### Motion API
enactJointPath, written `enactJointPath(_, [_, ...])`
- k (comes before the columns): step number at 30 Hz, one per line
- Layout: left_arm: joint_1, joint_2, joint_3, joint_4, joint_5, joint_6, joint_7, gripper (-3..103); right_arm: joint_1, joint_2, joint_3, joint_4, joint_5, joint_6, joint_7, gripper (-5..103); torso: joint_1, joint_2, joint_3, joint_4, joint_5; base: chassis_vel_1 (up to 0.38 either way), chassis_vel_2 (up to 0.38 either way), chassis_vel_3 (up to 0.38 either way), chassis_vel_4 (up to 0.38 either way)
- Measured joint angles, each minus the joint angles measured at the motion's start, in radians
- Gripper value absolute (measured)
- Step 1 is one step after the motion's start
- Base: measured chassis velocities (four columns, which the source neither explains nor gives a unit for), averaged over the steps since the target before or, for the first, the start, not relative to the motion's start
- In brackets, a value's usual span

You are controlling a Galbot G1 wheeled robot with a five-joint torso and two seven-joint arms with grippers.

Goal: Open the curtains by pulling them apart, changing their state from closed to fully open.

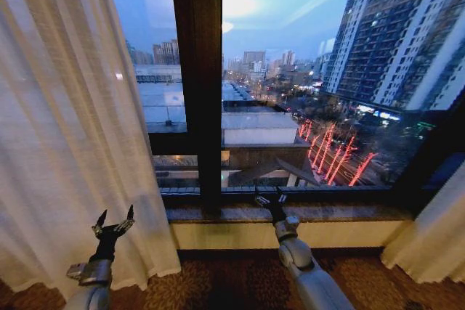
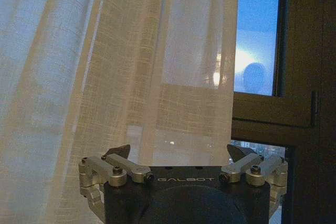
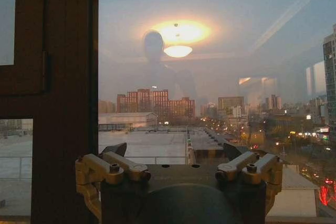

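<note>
The sheer white curtains are drawn apart. The left panel [image 1: 65, 121] hangs pleated from top to floor, and the right panel [image 1: 436, 230] is bunched at the far right. My left gripper [image 1: 115, 221] stands open low in front of the left panel's lower part, nothing between its fingers. In the left wrist view that fabric [image 2: 131, 61] hangs just ahead of the open left gripper [image 2: 178, 153]. My right gripper [image 1: 270, 197] is open at the window sill, facing the bare glass. The right wrist view has the right gripper [image 3: 176, 150] open before the pane.
A dark vertical window post [image 1: 196, 85] divides the uncovered glass, with a city at dusk outside. A stone sill [image 1: 327, 213] runs below the window over a pale wall strip. Patterned carpet [image 1: 232, 281] lies between the arms.
</note>
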Motion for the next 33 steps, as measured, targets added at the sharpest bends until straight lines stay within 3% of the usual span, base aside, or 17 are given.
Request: enactJointPath(33, [0.0,0.0,0.0,0.0,0.0,0.0,0.0,100,0.0,0.0,0.0,0.0,0.0,0.0,0.0,100,0.0,0.0,0.0,0.0,0.0,0.0,0.0,0.0,0.0])
